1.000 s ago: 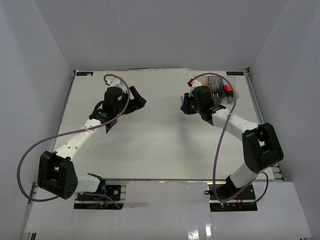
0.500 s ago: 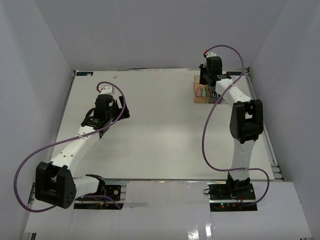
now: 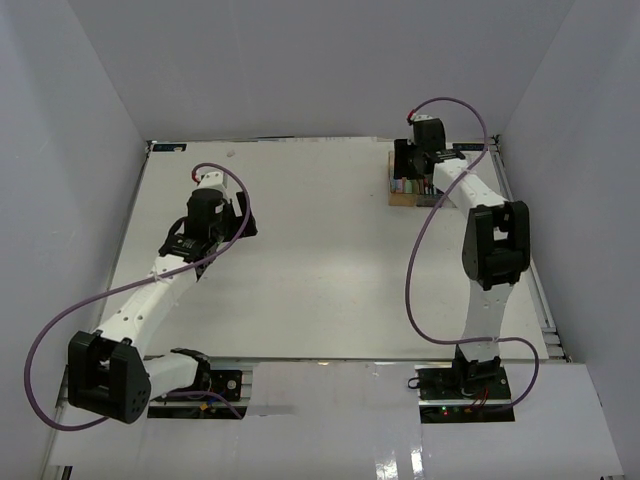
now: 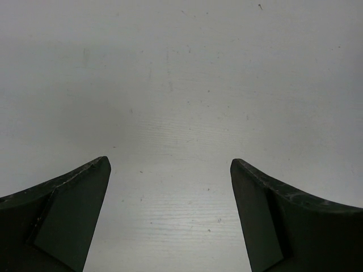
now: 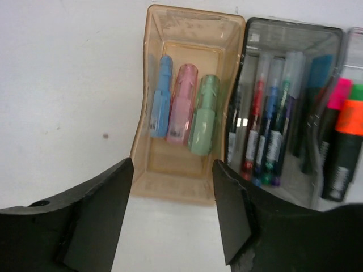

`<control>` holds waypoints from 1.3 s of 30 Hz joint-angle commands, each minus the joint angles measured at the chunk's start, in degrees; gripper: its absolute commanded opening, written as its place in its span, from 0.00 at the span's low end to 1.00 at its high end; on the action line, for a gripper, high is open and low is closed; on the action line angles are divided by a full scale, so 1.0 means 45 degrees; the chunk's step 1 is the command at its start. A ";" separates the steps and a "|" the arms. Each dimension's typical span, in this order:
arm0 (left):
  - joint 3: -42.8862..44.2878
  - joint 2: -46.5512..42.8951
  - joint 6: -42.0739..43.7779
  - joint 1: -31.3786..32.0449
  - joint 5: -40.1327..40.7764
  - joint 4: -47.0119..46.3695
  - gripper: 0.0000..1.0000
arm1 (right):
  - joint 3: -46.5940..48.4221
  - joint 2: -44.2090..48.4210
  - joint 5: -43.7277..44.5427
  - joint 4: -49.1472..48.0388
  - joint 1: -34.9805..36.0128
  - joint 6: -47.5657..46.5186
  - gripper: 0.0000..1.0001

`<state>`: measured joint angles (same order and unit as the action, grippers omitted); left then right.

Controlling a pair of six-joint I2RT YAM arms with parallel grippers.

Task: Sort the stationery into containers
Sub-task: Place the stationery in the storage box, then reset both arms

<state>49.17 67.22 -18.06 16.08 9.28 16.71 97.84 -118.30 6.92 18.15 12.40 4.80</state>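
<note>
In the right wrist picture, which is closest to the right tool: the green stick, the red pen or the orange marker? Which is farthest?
1. Green stick, in the brown bin just ahead of the right tool.
2. Red pen, in the grey bin to the right.
3. Orange marker, far right.

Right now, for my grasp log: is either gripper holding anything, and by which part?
Nothing is held. The left gripper is open over the table; the right gripper is open and empty above the amber bin holding three pastel sticks.
</note>
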 commanded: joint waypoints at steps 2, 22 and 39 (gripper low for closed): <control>0.0012 -0.0836 0.0089 0.0041 -0.0069 -0.0159 0.98 | -0.1520 0.3725 0.0025 -0.0205 -0.0022 -0.0206 0.69; 0.1320 -0.7043 -0.0145 0.0041 -0.0772 0.3218 0.98 | -0.8830 1.9254 0.1355 0.1767 -0.0002 -0.0558 0.90; -0.2369 -0.9683 -0.0673 0.0041 -0.0090 0.2031 0.98 | -1.4183 2.4218 0.0358 0.0518 0.0251 -0.0110 0.90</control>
<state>40.07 24.97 -20.58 16.08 7.73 28.32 35.05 -10.96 9.61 24.51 12.97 3.79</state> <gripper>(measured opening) 0.979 0.901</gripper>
